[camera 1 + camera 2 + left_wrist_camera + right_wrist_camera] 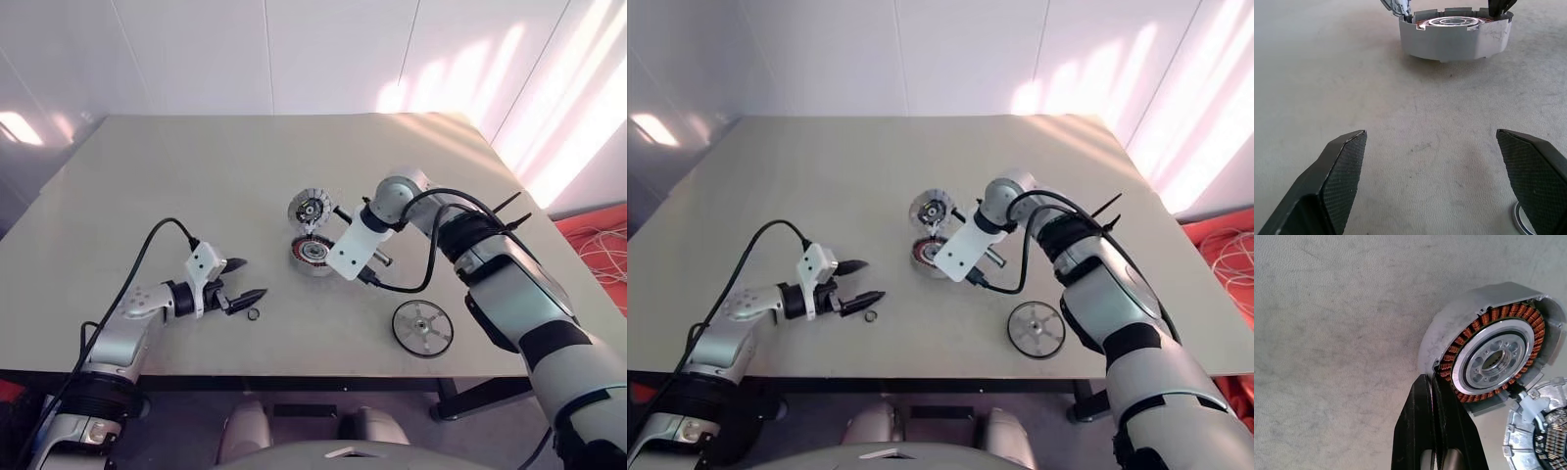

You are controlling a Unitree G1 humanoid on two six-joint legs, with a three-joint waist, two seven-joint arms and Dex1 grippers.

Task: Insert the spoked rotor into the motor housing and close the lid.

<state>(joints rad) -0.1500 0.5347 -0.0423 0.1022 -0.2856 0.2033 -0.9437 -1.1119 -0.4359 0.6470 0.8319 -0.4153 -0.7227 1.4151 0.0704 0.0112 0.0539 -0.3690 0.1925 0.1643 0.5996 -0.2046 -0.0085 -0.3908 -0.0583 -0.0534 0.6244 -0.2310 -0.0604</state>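
The motor housing [312, 252] lies mid-table, its coppery windings [1488, 352] facing up. The grey lid [310, 209] stands swung open just behind it, joined at the cup's edge [1542, 435]. The spoked rotor [422, 327] lies flat near the front right of the table, away from both grippers. My right gripper [1431, 379] is shut and points steeply down, its tips against the housing's outer rim with nothing between them. My left gripper [253, 277] is open and empty, hovering low to the left of the housing [1454, 34] and facing it.
A tiny black ring [254, 314] lies on the beige table [196, 176] just in front of the left fingertips [1533, 176]. A black cable [421, 279] loops from my right wrist over the table between housing and rotor. The table's front edge runs close in front of the rotor.
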